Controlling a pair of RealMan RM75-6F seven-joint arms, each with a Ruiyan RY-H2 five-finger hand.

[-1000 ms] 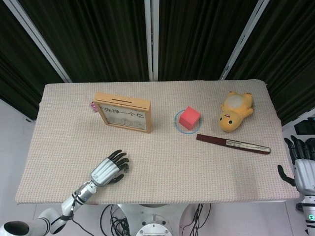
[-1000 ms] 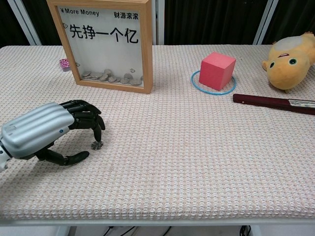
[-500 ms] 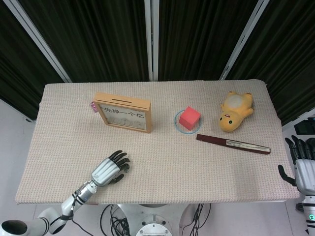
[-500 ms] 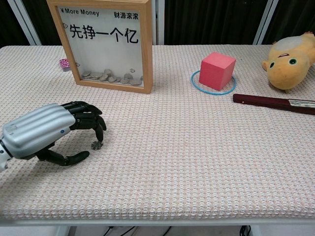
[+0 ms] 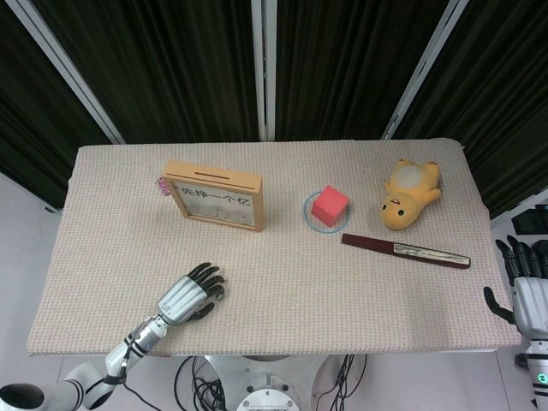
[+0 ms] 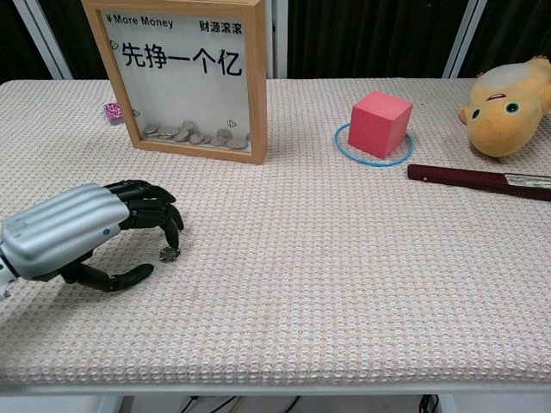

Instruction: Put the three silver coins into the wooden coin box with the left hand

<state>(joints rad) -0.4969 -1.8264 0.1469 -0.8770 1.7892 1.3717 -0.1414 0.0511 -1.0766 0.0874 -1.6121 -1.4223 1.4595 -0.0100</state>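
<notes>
The wooden coin box (image 5: 214, 195) stands upright at the back left, with several coins lying behind its window (image 6: 191, 136). One silver coin (image 6: 169, 253) lies on the cloth near the front left. My left hand (image 6: 82, 228) arches over the cloth with its fingertips (image 6: 175, 234) down at the coin and its thumb apart, nearer the front edge; nothing is gripped. In the head view the left hand (image 5: 190, 295) covers the coin. My right hand (image 5: 528, 287) hangs off the table's right edge with fingers spread and empty. No other loose coin shows.
A red cube (image 5: 330, 206) sits in a blue ring (image 6: 374, 151) at mid-table. A yellow plush toy (image 5: 409, 193) and a dark red folded fan (image 5: 406, 251) lie to the right. A small pink object (image 6: 112, 113) rests left of the box.
My left hand has hardly moved, its fingertips staying at the coin. The coin and my right hand have hardly moved.
</notes>
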